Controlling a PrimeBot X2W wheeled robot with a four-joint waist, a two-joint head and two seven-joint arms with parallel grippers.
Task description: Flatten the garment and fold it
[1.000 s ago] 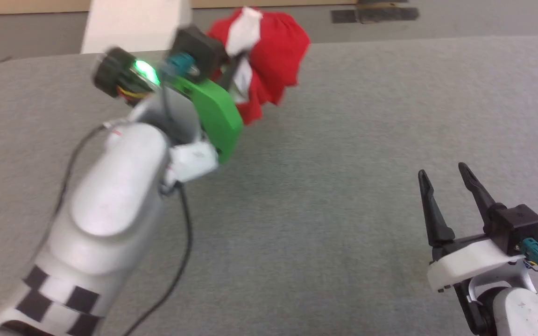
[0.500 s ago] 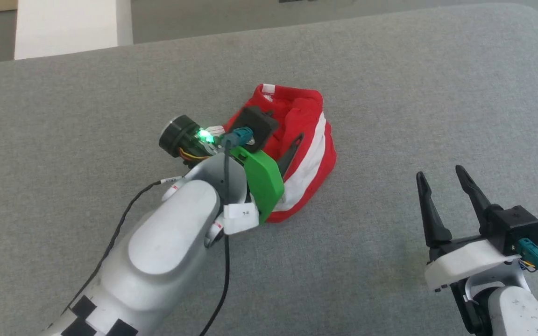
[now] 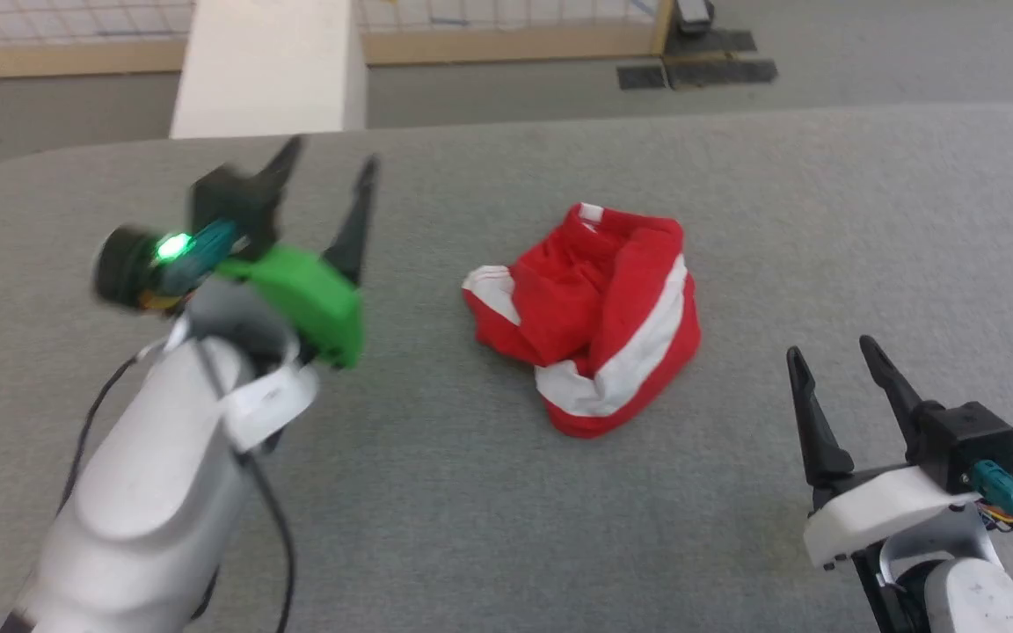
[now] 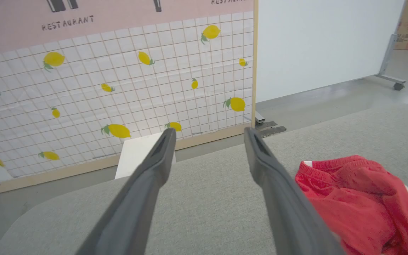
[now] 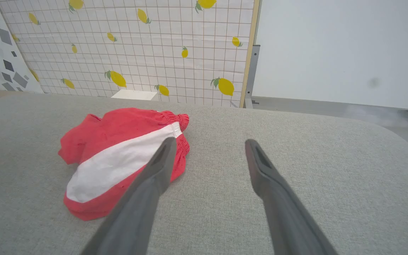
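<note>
The garment (image 3: pixel 599 321) is a crumpled heap of red fabric with white stripes, lying on the grey table (image 3: pixel 489 501) a little right of centre. It also shows at the lower right of the left wrist view as the garment (image 4: pixel 360 202), and left of centre in the right wrist view as the garment (image 5: pixel 119 156). My left gripper (image 3: pixel 326 185) is open and empty, raised to the left of the heap and apart from it. My right gripper (image 3: pixel 832 352) is open and empty at the lower right, short of the heap.
A white block (image 3: pixel 269 66) stands just beyond the table's far edge at the left. Behind it runs a lemon-patterned panel (image 4: pixel 119 88) with a wooden frame. Grey floor and dark floor plates (image 3: pixel 695 66) lie past the far edge.
My left gripper let go of the garment and drew back to the left, open. The garment now lies loose on the table. The head camera shifted; the right gripper kept its place.
</note>
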